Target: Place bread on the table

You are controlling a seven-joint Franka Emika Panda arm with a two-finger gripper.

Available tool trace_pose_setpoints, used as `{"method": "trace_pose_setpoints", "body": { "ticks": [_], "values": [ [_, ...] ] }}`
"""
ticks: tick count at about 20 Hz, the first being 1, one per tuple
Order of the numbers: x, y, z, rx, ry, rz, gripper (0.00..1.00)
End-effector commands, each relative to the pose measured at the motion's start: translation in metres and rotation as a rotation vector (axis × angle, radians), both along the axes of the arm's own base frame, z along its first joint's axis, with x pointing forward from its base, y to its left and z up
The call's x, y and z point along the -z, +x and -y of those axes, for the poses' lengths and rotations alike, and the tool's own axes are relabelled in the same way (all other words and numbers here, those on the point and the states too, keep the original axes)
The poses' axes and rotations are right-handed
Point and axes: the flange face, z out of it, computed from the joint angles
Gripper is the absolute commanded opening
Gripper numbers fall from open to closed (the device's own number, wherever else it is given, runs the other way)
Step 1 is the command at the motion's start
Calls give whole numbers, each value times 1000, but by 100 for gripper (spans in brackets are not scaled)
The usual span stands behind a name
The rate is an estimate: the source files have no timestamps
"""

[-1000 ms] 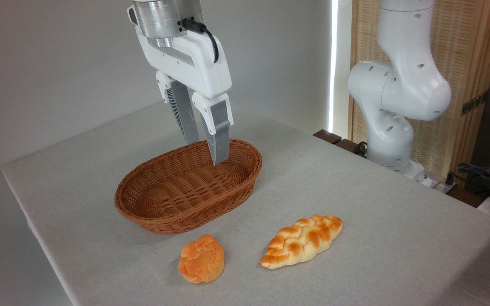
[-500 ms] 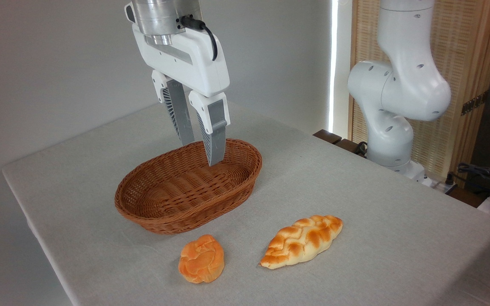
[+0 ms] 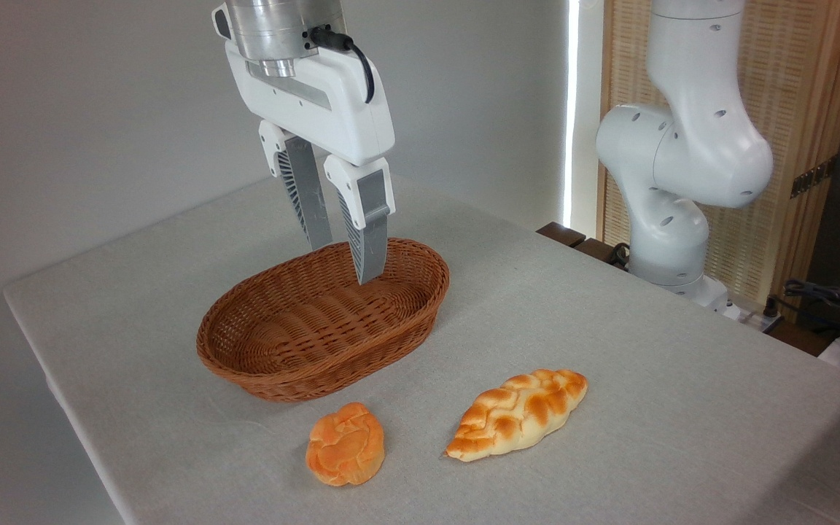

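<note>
The bread (image 3: pixel 517 413), a braided pale golden loaf with toasted patches, lies flat on the grey-beige table (image 3: pixel 609 306), in front and to the right of the wicker basket. My gripper (image 3: pixel 343 261) hangs above the far end of that basket, well behind and left of the loaf. Its two grey fingers (image 3: pixel 366 233) point down with a wide gap between them and hold nothing.
The brown oval wicker basket (image 3: pixel 289 364) stands at the middle left with nothing in it. A small round orange bun (image 3: pixel 345 444) lies in front of it. The arm's white base (image 3: pixel 671 219) rises at the table's right rear edge.
The gripper has shifted slightly left over the basket's far end. The bread, bun and basket have not moved.
</note>
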Motion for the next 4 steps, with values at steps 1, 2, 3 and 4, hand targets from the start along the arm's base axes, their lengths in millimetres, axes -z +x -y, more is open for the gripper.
{"method": "trace_pose_setpoints", "body": {
  "ticks": [1,2,3,4],
  "values": [
    [-1,-4,-7,-11,8,5,100],
    [-2,-4,-7,-12,8,6,100],
    [-1,-4,-6,-14,7,6,100],
    [-2,-4,-6,-17,7,9,100]
  ]
}}
